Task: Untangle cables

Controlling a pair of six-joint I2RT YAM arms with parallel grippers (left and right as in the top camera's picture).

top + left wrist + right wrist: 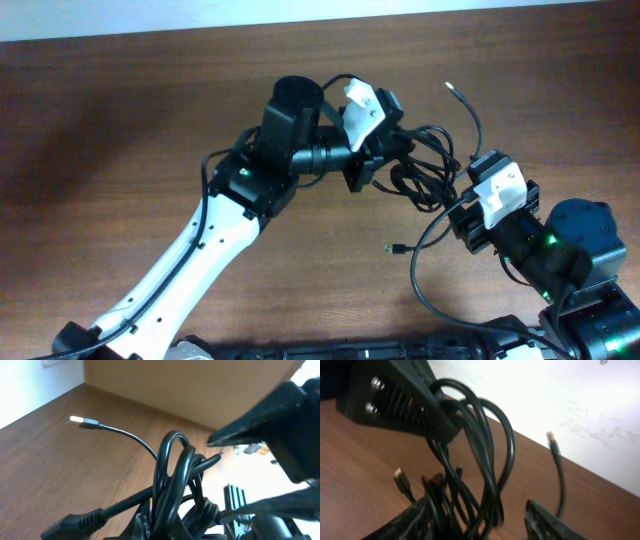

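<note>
Looking down from above, we find the cables (pixel 425 170) bunched in a knot over the right-centre of the brown table (pixel 120 130), between the two arms. The left gripper (pixel 392 152) reaches in from the left and is clamped on the knot. In the right wrist view its black jaw block pinches several strands where they fold over, and the bunch hangs from that grip. The right gripper (pixel 455 208) sits just beside the bunch on its right, near side. Its fingers (pixel 547 522) stand apart with strands drooping loosely between them, and we cannot see them gripping anything.

From the left wrist, one tall loop (pixel 172 475) stands nearly upright, with its long axis running top to bottom and other strands crossing it on a slant.

One free cord leaves the right of the knot and curves towards the far edge of the table. It ends in a silver-tipped plug (pixel 450 87) that points away from the arms and a little to the left.

The right gripper's own cable sweeps in a wide arc towards the near edge, next to the right arm. A small plug (pixel 393 247) hangs from the bunch just left of that arc, pointing left.
</note>
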